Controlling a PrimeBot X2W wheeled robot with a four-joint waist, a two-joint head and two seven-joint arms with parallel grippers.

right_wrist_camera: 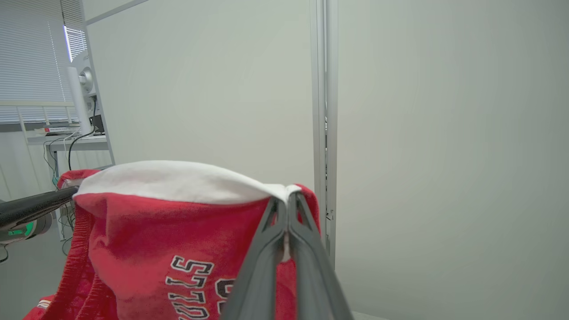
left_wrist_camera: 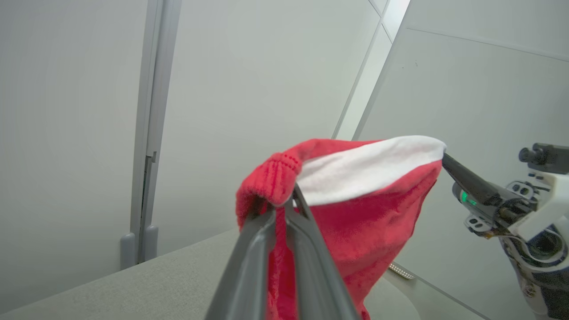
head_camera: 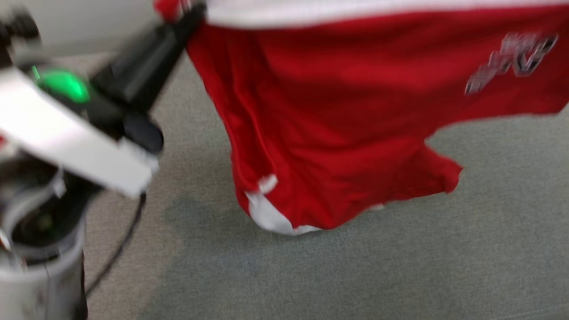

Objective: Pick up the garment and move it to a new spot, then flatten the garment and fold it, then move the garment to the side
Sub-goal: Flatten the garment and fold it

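The garment (head_camera: 338, 115) is red with a white band and white lettering. It hangs spread out above the grey-green table (head_camera: 400, 271), its lower hem close over the surface. My left gripper (head_camera: 186, 15) is shut on its upper left corner; in the left wrist view that gripper (left_wrist_camera: 284, 202) pinches the red ribbed edge of the garment (left_wrist_camera: 378, 218). My right gripper (right_wrist_camera: 284, 204) is shut on the white edge at the other corner of the garment (right_wrist_camera: 178, 231). The right gripper (left_wrist_camera: 446, 160) also reaches in from the right in the left wrist view. The head view is blurred.
A black cable (head_camera: 120, 249) hangs beside my left arm over the table. Pale wall panels and a metal post (right_wrist_camera: 322, 111) stand behind the table. A desk with a monitor (right_wrist_camera: 82, 98) stands far off to the left in the right wrist view.
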